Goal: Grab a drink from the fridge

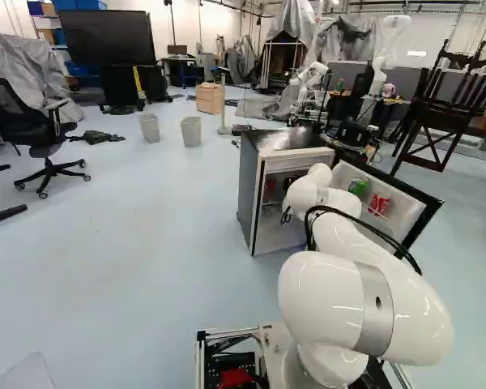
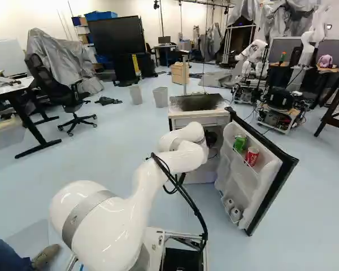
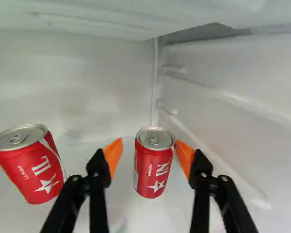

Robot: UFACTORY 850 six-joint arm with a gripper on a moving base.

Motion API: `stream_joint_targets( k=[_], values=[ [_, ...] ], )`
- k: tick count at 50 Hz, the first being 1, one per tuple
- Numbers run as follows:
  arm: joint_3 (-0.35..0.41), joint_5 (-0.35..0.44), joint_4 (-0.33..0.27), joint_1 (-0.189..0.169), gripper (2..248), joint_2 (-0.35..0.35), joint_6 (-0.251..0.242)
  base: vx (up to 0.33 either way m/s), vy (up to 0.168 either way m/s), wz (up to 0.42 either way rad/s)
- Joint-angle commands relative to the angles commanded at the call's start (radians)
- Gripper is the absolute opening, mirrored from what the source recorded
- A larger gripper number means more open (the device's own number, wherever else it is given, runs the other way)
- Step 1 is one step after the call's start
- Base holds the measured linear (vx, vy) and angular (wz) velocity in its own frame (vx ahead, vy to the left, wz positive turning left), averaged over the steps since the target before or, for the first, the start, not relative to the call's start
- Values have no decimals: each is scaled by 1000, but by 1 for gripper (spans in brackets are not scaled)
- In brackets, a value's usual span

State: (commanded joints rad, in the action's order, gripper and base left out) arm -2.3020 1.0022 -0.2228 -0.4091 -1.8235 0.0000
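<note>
Between open fingers (image 3: 185,156): red can (image 3: 145,179), white lettering (image 3: 162,169) above star (image 3: 157,186).

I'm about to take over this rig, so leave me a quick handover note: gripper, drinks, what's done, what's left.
Black two-fingered gripper: open inside the small grey fridge, fingers either side of a red, silver-topped can, not gripping.
Other drinks: a second red, silver-topped can beside it; green can and red-and-white can on the white-lined door.
Done: door open, arm reached in.
Left: close on the can, take it out.
</note>
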Motion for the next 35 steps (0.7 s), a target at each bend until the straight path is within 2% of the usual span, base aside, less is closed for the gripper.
stream_joint_targets(
  k=[1, 2, 7, 8, 24, 35],
  values=[
    [0, 0, 0, 0, 176, 0, 0, 0, 0, 0],
    [0, 0, 0, 0, 139, 0, 0, 0, 0, 0],
    [0, 0, 0, 0, 139, 0, 0, 0, 0, 0],
    [0, 0, 0, 0, 102, 0, 0, 0, 0, 0],
    [4, 0, 0, 0, 95, 2, 0, 0, 0, 0],
    [51, 0, 0, -3, 95, 31, 0, 0, 0, 0]
  ],
)
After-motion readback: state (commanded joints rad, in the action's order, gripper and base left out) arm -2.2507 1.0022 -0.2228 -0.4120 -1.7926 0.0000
